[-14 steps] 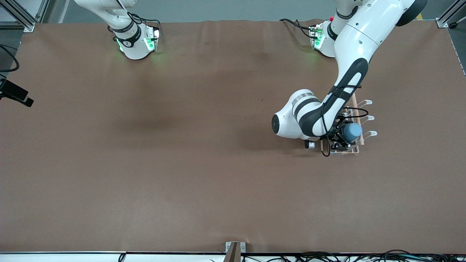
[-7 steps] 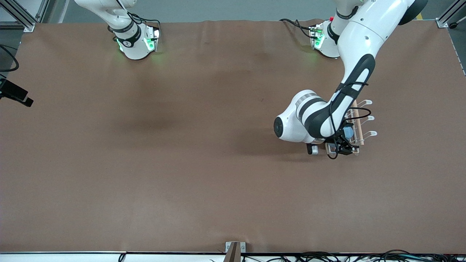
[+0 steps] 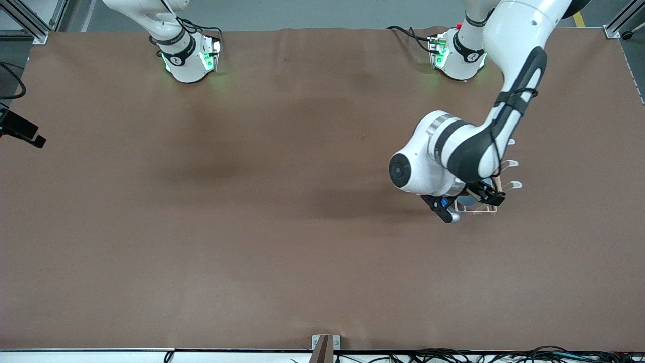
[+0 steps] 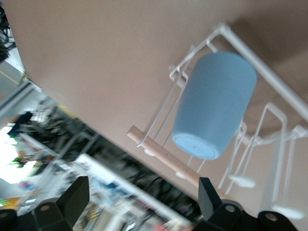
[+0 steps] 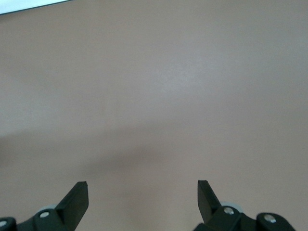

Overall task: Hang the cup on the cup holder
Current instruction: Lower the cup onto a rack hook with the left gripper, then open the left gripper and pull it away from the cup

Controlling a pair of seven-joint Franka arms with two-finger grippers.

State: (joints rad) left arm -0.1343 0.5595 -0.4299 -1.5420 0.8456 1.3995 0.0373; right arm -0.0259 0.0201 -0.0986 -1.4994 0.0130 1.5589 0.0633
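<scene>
Cup (image 4: 214, 103) hangs upturned on a prong of the cup holder (image 4: 250, 48) toward the left arm's end of the counter (image 3: 252, 227) — matte blue-grey, plain, no handle. Left gripper (image 3: 471, 204), fingers spread wide and empty, is over the rack; a careless retreat could clip the wire (or the wooden rod (image 4: 163, 156)) and knock the cup off. Right gripper (image 5: 143, 197) waits, fingers apart — nothing held.

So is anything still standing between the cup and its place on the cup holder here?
Nothing visible does. The cup already sits upside down on a prong of the cup holder, and the left gripper is open with its fingers clear of it. The right gripper waits open over bare table.
</scene>
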